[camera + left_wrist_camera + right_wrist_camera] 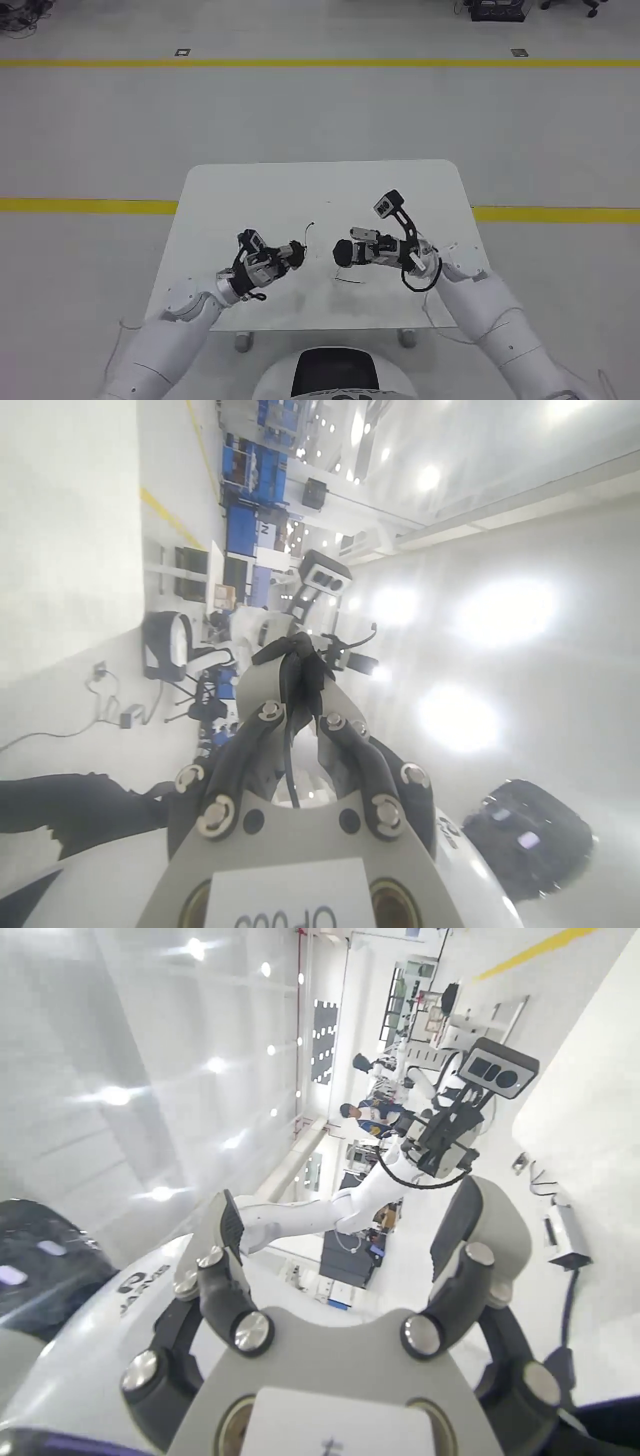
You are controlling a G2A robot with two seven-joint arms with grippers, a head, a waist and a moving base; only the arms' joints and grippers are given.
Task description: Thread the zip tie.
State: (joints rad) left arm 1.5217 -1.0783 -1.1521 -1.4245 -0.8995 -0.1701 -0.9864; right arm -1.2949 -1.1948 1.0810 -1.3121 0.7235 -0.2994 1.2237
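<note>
Top view: the left hand [292, 253] and the right hand [338, 252] face each other above the white bench [250, 190], near but apart. The zip tie [309, 236], a thin dark strand, curves up from the left hand's tips.

Left wrist view: the left hand [299, 650] is clenched on the zip tie [290, 760], whose strand runs back toward the palm.

Right wrist view: the right hand [345, 1228] is released, fingers [227, 1223] spread wide.
</note>
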